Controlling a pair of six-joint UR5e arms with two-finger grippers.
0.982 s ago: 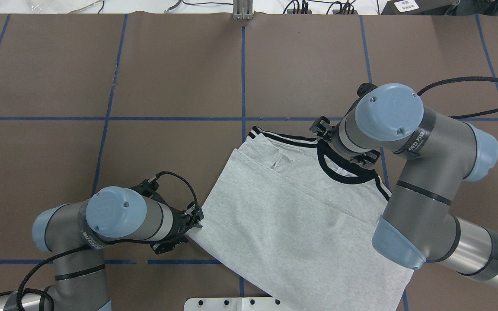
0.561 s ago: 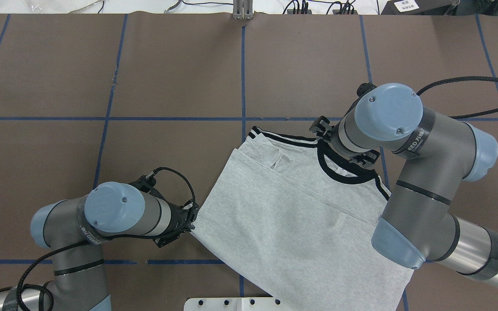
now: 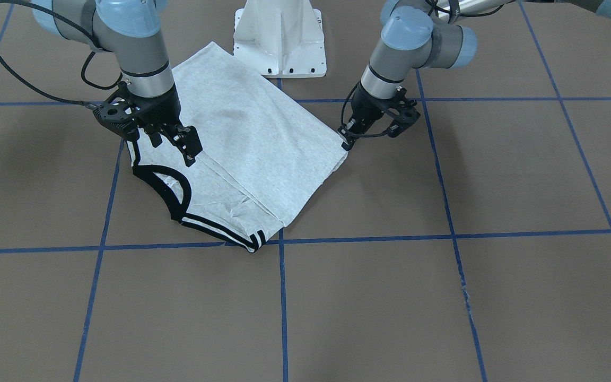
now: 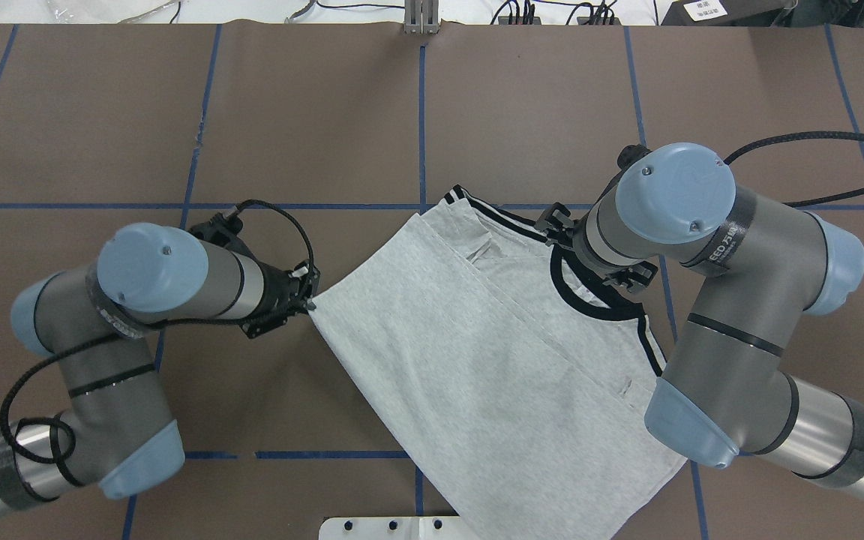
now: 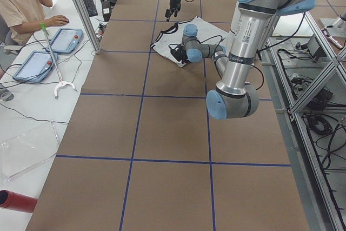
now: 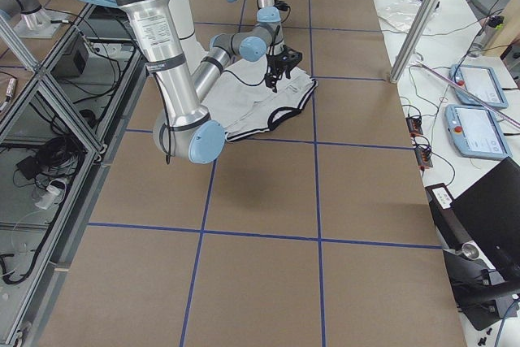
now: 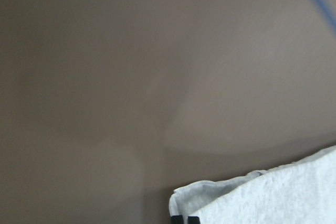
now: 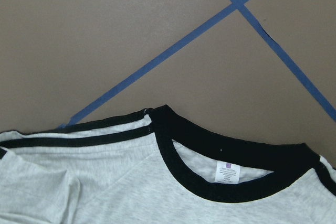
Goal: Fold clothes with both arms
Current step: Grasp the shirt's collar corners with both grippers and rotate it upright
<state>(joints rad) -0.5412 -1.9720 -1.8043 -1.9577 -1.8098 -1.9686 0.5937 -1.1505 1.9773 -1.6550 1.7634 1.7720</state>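
The grey T-shirt lies folded on the brown table, with its black collar and striped shoulder trim showing; the print is hidden. My left gripper is shut on the shirt's side corner, which also shows in the front view and the left wrist view. My right gripper stands over the shoulder beside the collar. Its jaws look apart, with the tips above the cloth. In the overhead view its fingers are hidden under the wrist.
The white pedestal base stands at the near table edge, touching the shirt's hem. Blue tape lines grid the table. The right arm's black cable loops outward. An operator sits by pendants beyond the far edge.
My left gripper has moved away from the base and leftward with the shirt corner. The shirt has swung about its collar. The right arm has stayed still.
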